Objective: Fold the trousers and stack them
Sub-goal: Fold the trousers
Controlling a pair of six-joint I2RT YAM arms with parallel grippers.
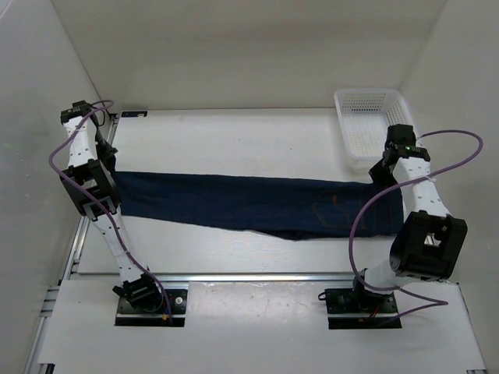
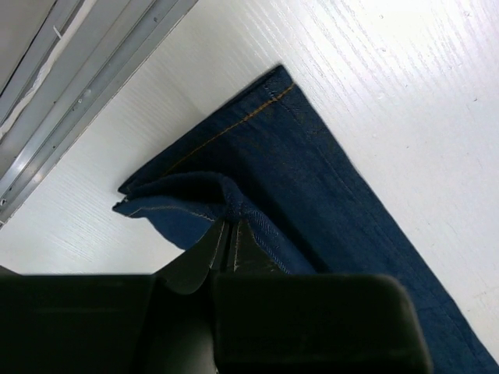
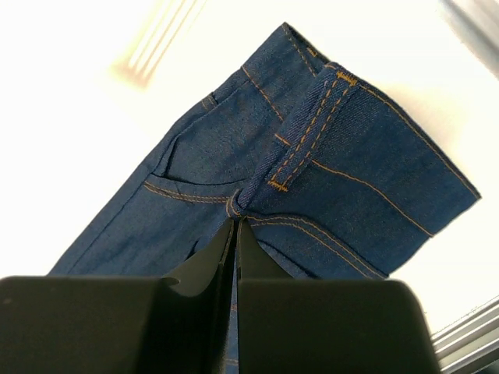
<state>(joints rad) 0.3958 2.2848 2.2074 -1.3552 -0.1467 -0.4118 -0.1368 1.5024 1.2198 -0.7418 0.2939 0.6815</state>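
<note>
The trousers (image 1: 242, 202) are dark navy jeans stretched in a long band across the table, folded lengthwise, leg hems at the left and waist at the right. My left gripper (image 1: 111, 178) is shut on the leg hems; in the left wrist view (image 2: 231, 220) the cloth bunches at its closed tips over the hem end (image 2: 257, 132). My right gripper (image 1: 383, 181) is shut on the waist; in the right wrist view (image 3: 236, 218) its closed tips pinch the denim beside the orange-stitched waistband (image 3: 312, 128).
A white plastic basket (image 1: 373, 118) stands at the back right, just beyond the right gripper. A metal rail (image 2: 86, 86) runs along the table's left edge. White walls enclose the back and sides.
</note>
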